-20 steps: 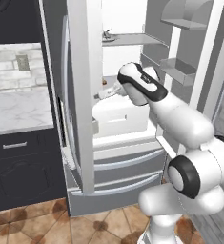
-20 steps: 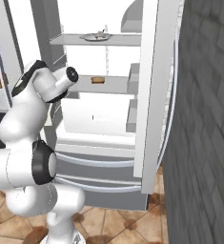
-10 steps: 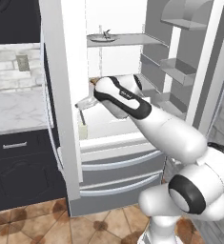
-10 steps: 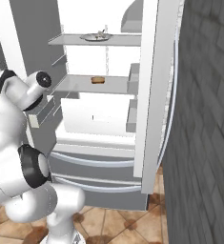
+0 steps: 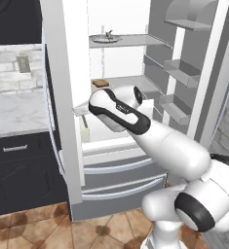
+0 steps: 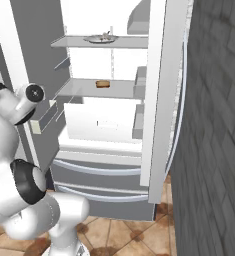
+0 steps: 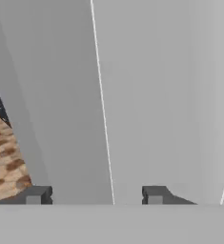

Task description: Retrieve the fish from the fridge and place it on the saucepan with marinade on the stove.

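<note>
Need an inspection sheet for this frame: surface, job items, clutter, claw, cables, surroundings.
Surface: marble counter left of the fridge, nothing seen on it.
Job's things: fridge doors open; a dish on the top shelf holds something small, too small to identify.
Clutter: small brown item on the middle shelf.
Claw: claw jaws apart, nothing between them, facing a grey panel.
Cables: nothing seen.
Surroundings: dark cabinets, tiled floor, grey brick wall.

no readable text or labels
</note>
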### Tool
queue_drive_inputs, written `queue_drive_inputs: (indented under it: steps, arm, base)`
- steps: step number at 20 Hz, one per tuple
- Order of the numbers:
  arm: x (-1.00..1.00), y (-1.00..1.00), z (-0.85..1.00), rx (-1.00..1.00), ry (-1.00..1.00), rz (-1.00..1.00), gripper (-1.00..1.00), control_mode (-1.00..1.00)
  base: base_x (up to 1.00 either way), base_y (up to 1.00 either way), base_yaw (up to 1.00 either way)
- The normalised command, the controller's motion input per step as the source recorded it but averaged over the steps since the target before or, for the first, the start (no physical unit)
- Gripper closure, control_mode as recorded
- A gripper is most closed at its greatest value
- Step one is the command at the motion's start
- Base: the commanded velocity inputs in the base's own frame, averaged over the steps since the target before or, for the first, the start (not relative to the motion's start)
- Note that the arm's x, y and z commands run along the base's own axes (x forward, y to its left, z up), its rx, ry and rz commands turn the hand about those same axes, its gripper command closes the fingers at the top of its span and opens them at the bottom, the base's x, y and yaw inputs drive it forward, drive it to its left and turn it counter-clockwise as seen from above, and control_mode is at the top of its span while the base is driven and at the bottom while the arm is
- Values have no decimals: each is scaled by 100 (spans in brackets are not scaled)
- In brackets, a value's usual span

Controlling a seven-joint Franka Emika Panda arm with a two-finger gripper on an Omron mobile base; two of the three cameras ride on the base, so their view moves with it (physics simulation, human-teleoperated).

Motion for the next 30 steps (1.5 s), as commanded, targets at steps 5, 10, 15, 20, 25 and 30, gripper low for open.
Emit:
queue_drive_inputs:
  steps: [5,10,15,20,25,30]
  arm:
    - [-86,-100,100,1,3,-25,-100,-100]
    - [-100,-100,100,-1,0,-13,-100,-100]
    - [-85,-100,99,-13,20,-19,-100,-100]
    - [-57,-88,28,-39,27,-20,-100,-100]
    - [-24,-34,0,-22,6,-8,-100,-100]
    - [2,4,0,0,0,-1,-100,-100]
  base:
    - [0,0,0]
    - [0,0,0]
    - [0,0,0]
    - [0,0,0]
    - [0,0,0]
    - [0,0,0]
